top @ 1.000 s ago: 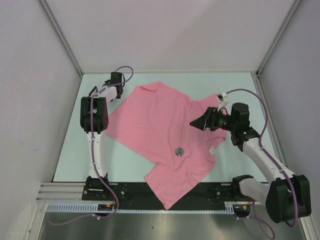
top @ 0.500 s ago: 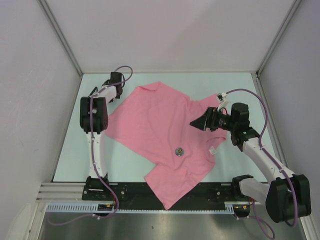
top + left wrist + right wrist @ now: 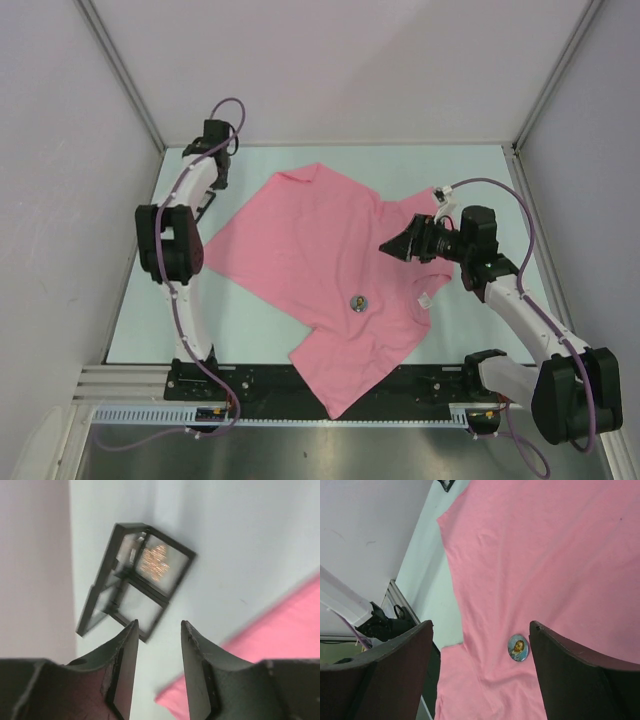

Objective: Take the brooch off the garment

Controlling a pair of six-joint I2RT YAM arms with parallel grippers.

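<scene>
Pink garment point(image 3: 300, 240) lies spread on the worktop point(image 3: 460, 170), with a round brooch point(image 3: 518, 647) pinned near its lower middle. R hand point(image 3: 481, 630), fingers spread wide & empty, hovers over the garment's right side. L hand point(image 3: 158, 630), fingers slightly apart w/ nothing between, hangs beyond the garment's far-left corner, above a black compartment case point(image 3: 137, 580).

Pink garment point(image 3: 310, 250) spread flat on the table, small round pictured brooch point(image 3: 358, 302) pinned near its lower middle.

The brooch point(image 3: 358, 302) design is a small portrait.
</scene>
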